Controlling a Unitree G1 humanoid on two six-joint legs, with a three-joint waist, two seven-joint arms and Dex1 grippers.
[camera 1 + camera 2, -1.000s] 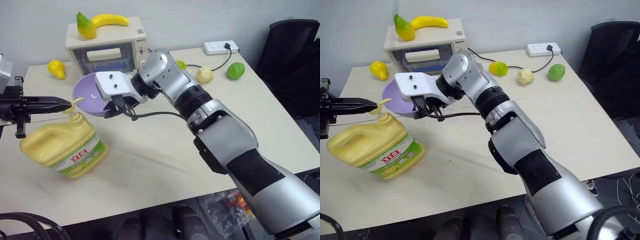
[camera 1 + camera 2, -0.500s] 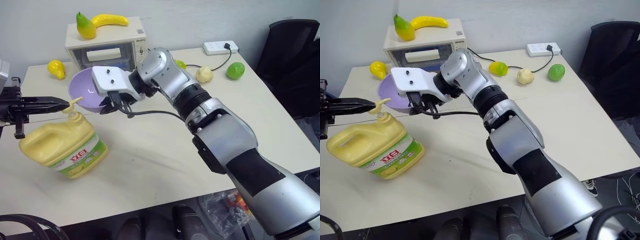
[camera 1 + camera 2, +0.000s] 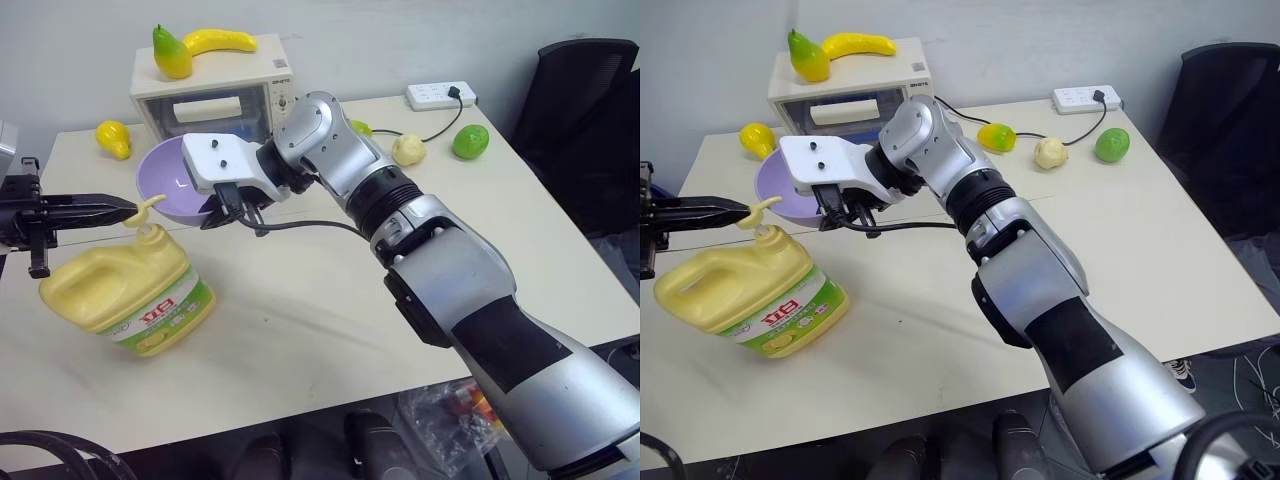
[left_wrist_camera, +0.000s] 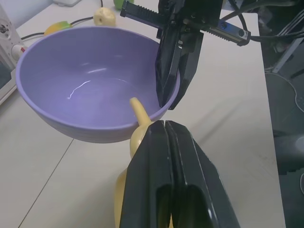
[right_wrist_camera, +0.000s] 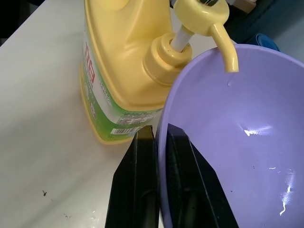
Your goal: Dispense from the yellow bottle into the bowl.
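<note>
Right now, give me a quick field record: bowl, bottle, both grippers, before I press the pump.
bowl: lavender bowl, lifted and tilted, rim under the pump spout
bottle: yellow bottle upright on the table
spout: pump spout hangs over the bowl's inside
right gripper: right gripper shut on the bowl's rim
left gripper: left gripper shut, tips at the pump head

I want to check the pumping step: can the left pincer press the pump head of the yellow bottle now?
Probably yes: the shut left pincer already lies over the pump head of the yellow bottle, nothing between them.
</note>
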